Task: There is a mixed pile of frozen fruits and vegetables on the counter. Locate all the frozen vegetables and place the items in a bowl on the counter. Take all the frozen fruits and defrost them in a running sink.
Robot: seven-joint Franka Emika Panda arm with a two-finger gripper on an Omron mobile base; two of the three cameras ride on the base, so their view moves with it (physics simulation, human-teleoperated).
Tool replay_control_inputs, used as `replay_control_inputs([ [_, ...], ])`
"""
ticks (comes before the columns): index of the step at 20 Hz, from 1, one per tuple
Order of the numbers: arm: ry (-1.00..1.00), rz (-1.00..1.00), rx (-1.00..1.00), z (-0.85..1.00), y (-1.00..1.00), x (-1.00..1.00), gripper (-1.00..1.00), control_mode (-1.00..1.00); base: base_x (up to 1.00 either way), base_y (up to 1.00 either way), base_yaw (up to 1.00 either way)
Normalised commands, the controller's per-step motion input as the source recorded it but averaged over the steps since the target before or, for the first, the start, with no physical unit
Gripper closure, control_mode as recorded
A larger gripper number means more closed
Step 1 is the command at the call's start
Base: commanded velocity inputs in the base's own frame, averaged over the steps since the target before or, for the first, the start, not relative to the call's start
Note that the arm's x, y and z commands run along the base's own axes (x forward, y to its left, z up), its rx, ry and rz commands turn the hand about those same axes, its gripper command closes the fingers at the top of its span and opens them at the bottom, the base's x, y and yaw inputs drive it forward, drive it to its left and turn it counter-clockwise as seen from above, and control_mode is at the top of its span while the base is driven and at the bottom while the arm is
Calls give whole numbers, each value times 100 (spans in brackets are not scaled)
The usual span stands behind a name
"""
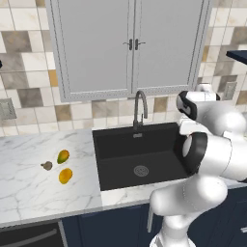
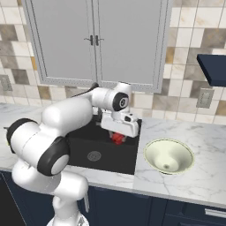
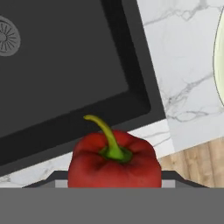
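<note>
The gripper (image 2: 118, 137) hangs over the right-hand end of the black sink (image 2: 103, 152), its fingers closed on a glossy red pepper (image 2: 117, 138) with a curved green stem; in the right base view only a small red patch of it shows beneath the white hand, and the fingertips themselves are hard to make out there. In the hand view the pepper (image 3: 114, 162) sits right at the fingers, its lower half hidden behind the gripper's grey band across the bottom of the picture, so the finger pads cannot be seen against it. Beyond the pepper in that view lie the sink's dark floor and its near right corner, with the round steel drain (image 3: 6, 36) cut by the left edge. The pale greenish-white bowl (image 2: 169, 156) stands on the white marble counter (image 2: 194, 178) to the right of the gripper, well apart from it; in the hand view only a thin arc of its rim (image 3: 218, 61) shows at the right edge. Far off on the other side of the sink from the gripper lie two yellow-orange mango-like fruits (image 1: 63, 156), near each other, and a small grey-brown lump (image 1: 47, 165) just beside them, too small to make out in detail. The gooseneck faucet (image 1: 140, 109) rises behind the sink; in the left base view the arm's white links hide the gripper.
</note>
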Motion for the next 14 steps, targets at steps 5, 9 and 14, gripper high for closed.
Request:
replay_control_inputs([
  [5, 0, -7, -4, 12, -41, 0, 100, -100, 0, 0, 0],
  [9, 0, -7, -3, 8, -43, 0, 100, -100, 0, 0, 0],
  [14, 0, -3, -1, 10, -39, 9, 100, -100, 0, 0, 0],
])
